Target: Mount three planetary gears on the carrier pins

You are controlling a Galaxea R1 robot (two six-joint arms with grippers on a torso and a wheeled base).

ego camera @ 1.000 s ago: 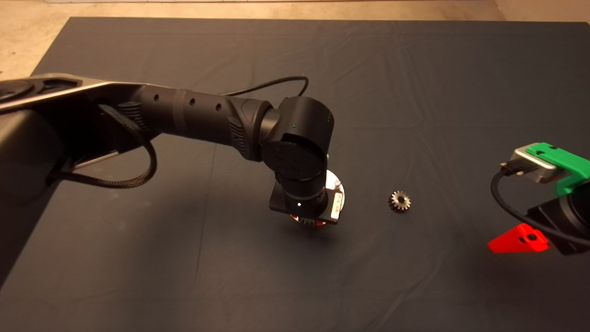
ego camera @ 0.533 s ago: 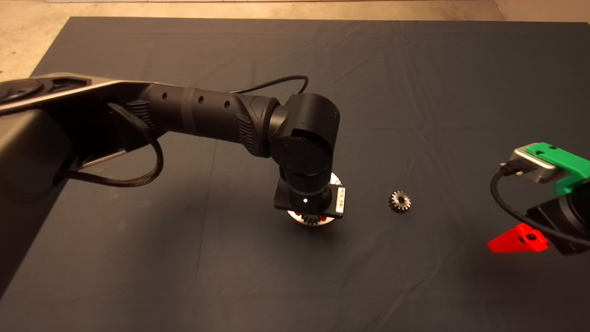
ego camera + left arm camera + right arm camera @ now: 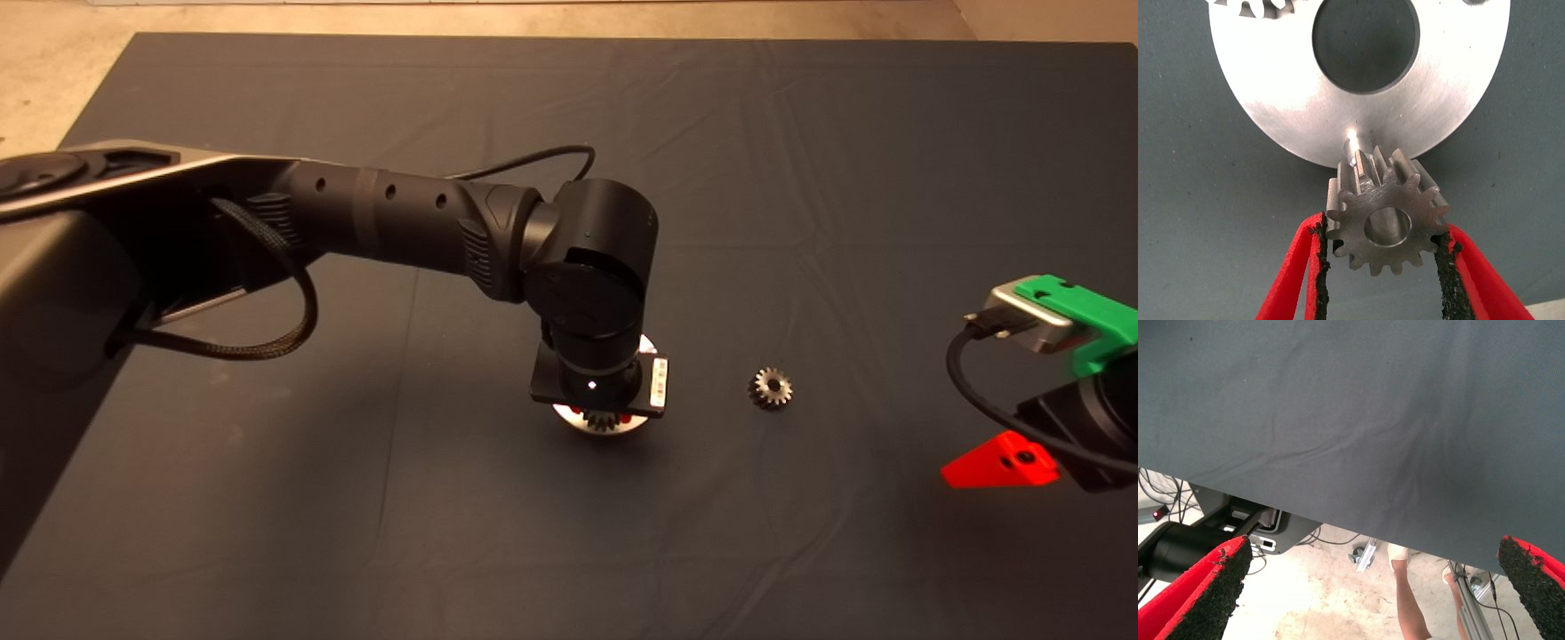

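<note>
Left gripper point(image 3: 1383, 250) clamps a gear point(image 3: 1386, 223) by its teeth above a pin point(image 3: 1352, 148); rigid, slick metal, keep it level

from overhead you can see only bits of the left gripper's red fingers: the wrist covers the rest and most of the silver disc point(image 3: 569, 418). in the left wrist view the disc point(image 3: 1271, 100) runs off the edge, and so does a seated gear point(image 3: 1255, 8), only a few teeth showing. the pin point(image 3: 1353, 148) under the held gear point(image 3: 1386, 223) is mostly hidden; perhaps just its tip shows. the right wrist view cuts a person's leg point(image 3: 1408, 600) short
</note>
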